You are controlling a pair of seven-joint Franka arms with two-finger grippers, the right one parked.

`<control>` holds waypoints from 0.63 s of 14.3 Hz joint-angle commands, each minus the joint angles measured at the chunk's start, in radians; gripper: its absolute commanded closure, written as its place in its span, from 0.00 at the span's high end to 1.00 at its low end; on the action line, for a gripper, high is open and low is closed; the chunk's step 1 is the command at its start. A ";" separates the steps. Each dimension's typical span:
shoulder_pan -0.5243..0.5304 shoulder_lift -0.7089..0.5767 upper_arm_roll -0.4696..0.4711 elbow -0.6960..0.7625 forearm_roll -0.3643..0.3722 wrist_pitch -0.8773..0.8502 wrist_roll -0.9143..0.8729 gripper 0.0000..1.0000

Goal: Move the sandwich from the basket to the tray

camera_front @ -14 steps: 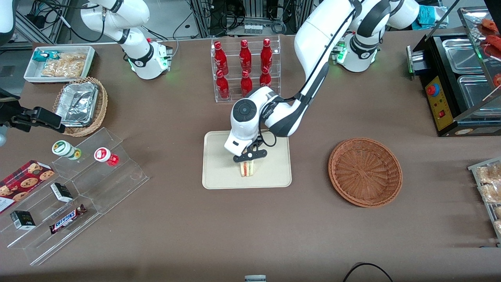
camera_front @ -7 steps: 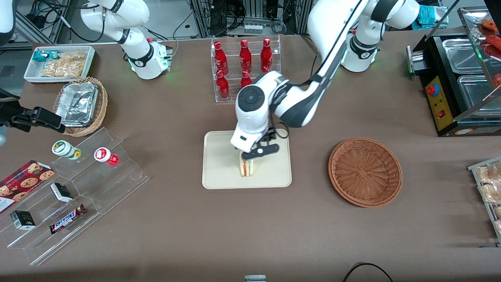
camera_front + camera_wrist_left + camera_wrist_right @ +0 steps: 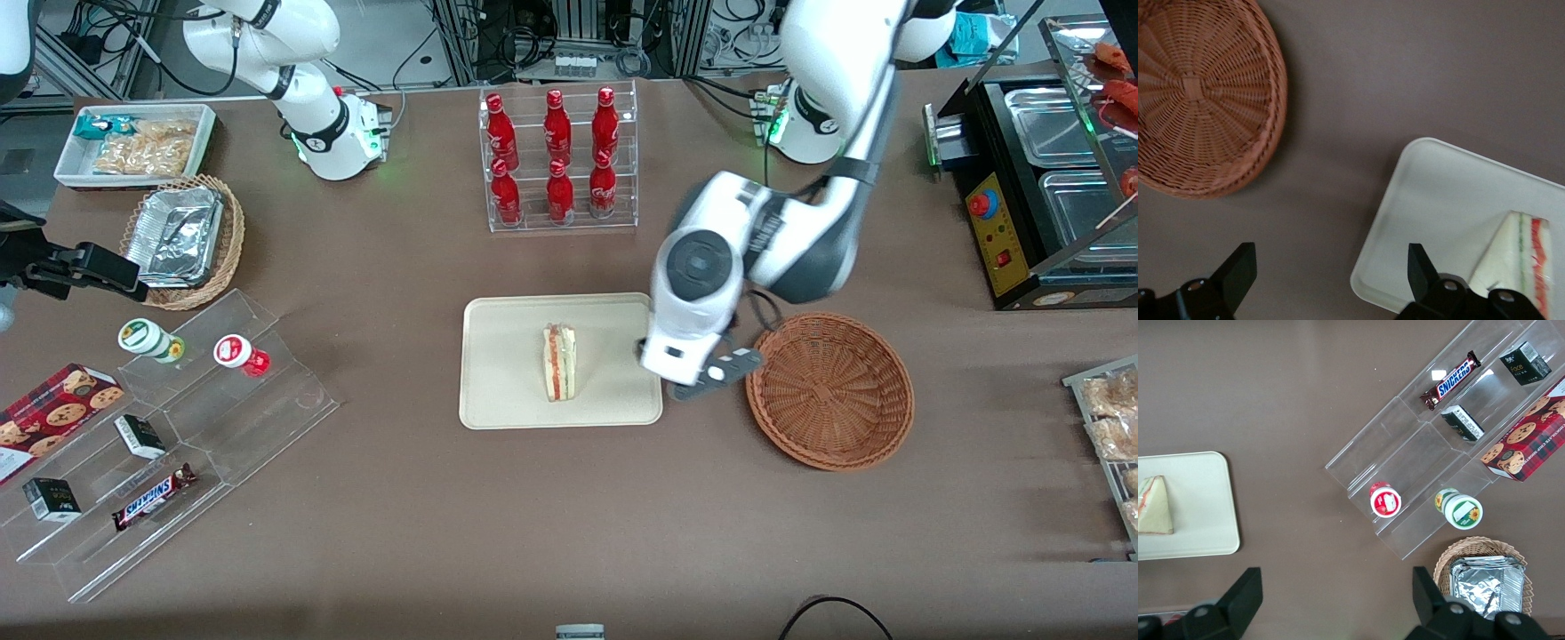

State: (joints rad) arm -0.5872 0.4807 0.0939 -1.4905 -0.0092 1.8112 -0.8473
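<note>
The sandwich (image 3: pixel 559 361) stands on its edge in the middle of the cream tray (image 3: pixel 507 391), with its red and green filling showing; it also shows in the wrist view as a pale wedge (image 3: pixel 1511 257) on the tray (image 3: pixel 1431 200). The reddish-brown basket (image 3: pixel 829 389) (image 3: pixel 1198 100) holds nothing. My left gripper (image 3: pixel 707 378) (image 3: pixel 1331 267) hangs open above the bare table between the tray's edge and the basket, with nothing between its fingers.
A clear rack of red bottles (image 3: pixel 558 156) stands farther from the front camera than the tray. Toward the parked arm's end lie an acrylic snack stand (image 3: pixel 169 444), a tan basket with foil containers (image 3: pixel 182 240) and a white snack tray (image 3: pixel 133 142). A black food warmer (image 3: pixel 1040 178) sits at the working arm's end.
My left gripper let go of the sandwich, rose, and swung off the tray toward the basket. The sandwich stays standing on the tray.
</note>
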 commanded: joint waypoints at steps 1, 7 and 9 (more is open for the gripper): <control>0.076 -0.149 -0.008 -0.164 0.006 0.002 0.127 1.00; 0.204 -0.370 -0.006 -0.295 0.012 -0.117 0.392 1.00; 0.260 -0.425 -0.013 -0.304 0.012 -0.163 0.451 1.00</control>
State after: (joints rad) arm -0.3774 0.1293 0.0965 -1.7502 -0.0086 1.6813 -0.4547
